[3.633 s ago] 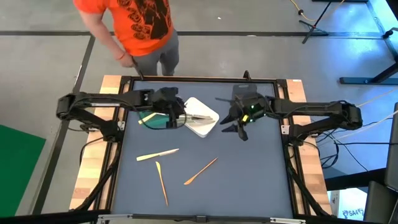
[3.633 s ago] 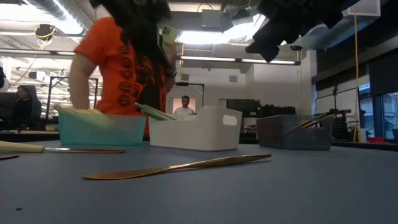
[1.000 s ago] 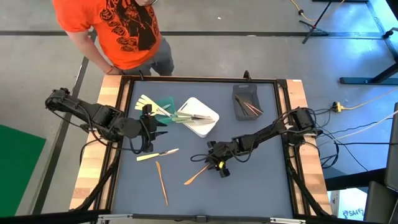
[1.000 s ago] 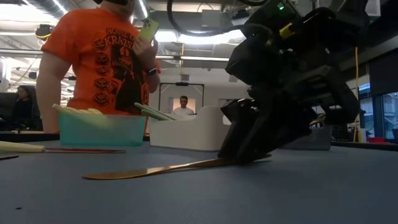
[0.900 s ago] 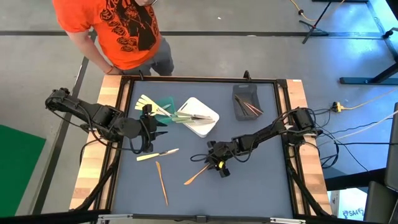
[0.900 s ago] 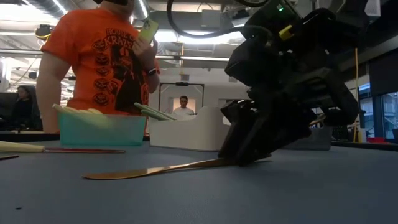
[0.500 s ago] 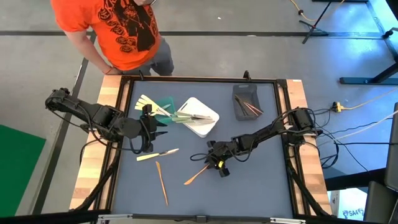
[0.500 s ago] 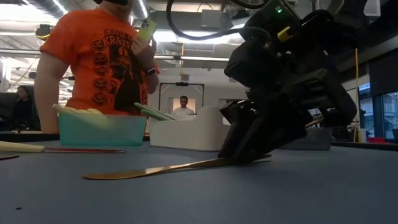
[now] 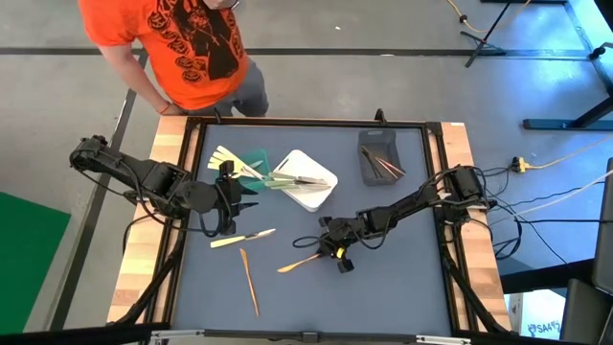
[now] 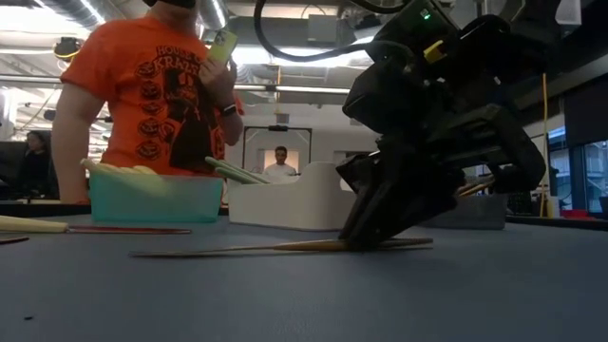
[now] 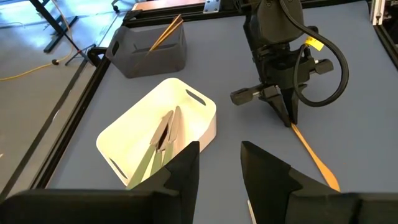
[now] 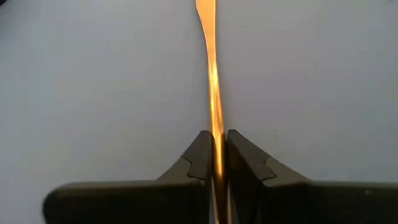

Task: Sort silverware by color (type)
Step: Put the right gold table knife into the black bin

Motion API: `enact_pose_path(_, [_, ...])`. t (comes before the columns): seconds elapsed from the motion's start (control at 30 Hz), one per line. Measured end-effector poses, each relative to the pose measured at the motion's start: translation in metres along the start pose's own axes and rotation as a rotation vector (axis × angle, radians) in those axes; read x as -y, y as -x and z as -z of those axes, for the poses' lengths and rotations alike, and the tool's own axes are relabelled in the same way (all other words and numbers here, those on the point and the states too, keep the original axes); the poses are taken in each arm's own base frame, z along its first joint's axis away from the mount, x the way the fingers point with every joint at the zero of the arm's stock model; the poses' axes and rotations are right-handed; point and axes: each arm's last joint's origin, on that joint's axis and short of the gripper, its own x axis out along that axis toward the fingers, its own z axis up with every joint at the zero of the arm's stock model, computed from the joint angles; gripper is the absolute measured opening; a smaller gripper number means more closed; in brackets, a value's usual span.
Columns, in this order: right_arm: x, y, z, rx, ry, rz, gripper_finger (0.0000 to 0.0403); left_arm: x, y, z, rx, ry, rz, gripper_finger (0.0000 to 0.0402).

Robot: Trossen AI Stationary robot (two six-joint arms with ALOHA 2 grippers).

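An orange-brown utensil (image 9: 305,260) lies slantwise on the table's middle, and my right gripper (image 9: 335,252) is shut on its right end. In the low view the utensil (image 10: 256,249) runs nearly level to the left of that gripper (image 10: 375,239). A second orange-brown utensil (image 9: 249,278) and a pale yellow one (image 9: 242,238) lie flat on the table to the left. My left gripper (image 9: 233,203) hovers open above the pale yellow one, touching nothing. More utensils stick out of the green (image 9: 251,159), white (image 9: 321,196) and grey (image 9: 368,151) containers. My right gripper pinches the orange-brown utensil between its two fingers (image 12: 200,149) near its right end (image 12: 214,121). A short stub (image 10: 423,242) pokes out past them. The fingers come slanting down from above. The utensil runs out ahead, nearly level and close to the table; whether its free end (image 9: 281,269) rests there, I cannot tell.
A person in an orange shirt (image 9: 187,48) stands at the far edge holding a phone (image 10: 224,43). The three containers sit in a row along the far side. Bare grey mat (image 9: 383,297) spreads across the near right.
The orange-brown utensil has turned in my right gripper's hold: its free left end has swung toward the far left, so it now looks thinner and more level in the low view. Both arms have moved: my right gripper has come down to the table, and my left one has risen and shifted.
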Motion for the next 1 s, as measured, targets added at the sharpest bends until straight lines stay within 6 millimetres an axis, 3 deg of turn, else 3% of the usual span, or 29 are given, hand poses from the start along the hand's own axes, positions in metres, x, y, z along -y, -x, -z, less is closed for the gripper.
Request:
enact_pose_path(0.3, [0.0000, 0.0000, 0.0004, -0.003, -0.001, 0.000, 0.0011, 0.0000, 0.0000, 0.0000, 0.000, 0.000, 0.000, 0.0111])
enact_pose_path(1.0, [-0.0003, 0.0035, -0.0024, 0.010, -0.002, -0.012, 0.0007, 0.0000, 0.0000, 0.0000, 0.000, 0.000, 0.000, 0.0111])
